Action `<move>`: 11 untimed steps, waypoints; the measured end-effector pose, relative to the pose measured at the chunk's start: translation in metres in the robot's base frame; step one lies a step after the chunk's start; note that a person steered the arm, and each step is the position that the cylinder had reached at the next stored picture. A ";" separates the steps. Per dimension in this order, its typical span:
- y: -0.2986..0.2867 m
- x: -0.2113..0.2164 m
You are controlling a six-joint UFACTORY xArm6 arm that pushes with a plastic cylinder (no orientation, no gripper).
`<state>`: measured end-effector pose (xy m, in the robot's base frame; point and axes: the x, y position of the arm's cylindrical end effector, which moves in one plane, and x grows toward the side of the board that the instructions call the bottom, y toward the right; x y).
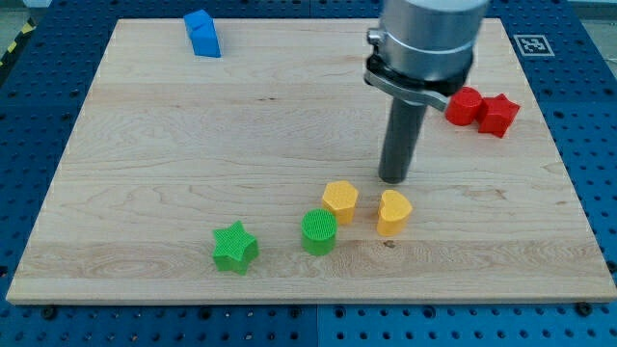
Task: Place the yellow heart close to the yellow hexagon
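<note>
Arm: upper body cut off by the view's top edge; only a grey cylinder with a clamp ring and the dark rod below it show. No claw in view, so nothing can be said of it open or closed. The rod stands upright. My tip [393, 179] rests on the counter [145, 173], just above the yellow heart [392, 211] and to the upper right of the yellow hexagon [339, 200]; whether it touches the heart cannot be made out.

Yellow heart: near the yellow hexagon, a narrow gap between them, heart on the view's right.

Green cylinder [318, 231]: just below-left of the hexagon.

Green star [234, 247]: farther left.

Red pair at the view's right: a rounded red block [465, 106], shape unclear, touching a red star [498, 114].

Two blue blocks: top left, shapes hard to read.
</note>
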<state>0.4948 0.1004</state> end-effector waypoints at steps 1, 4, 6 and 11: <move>0.040 0.008; 0.061 0.073; 0.029 0.073; -0.028 0.072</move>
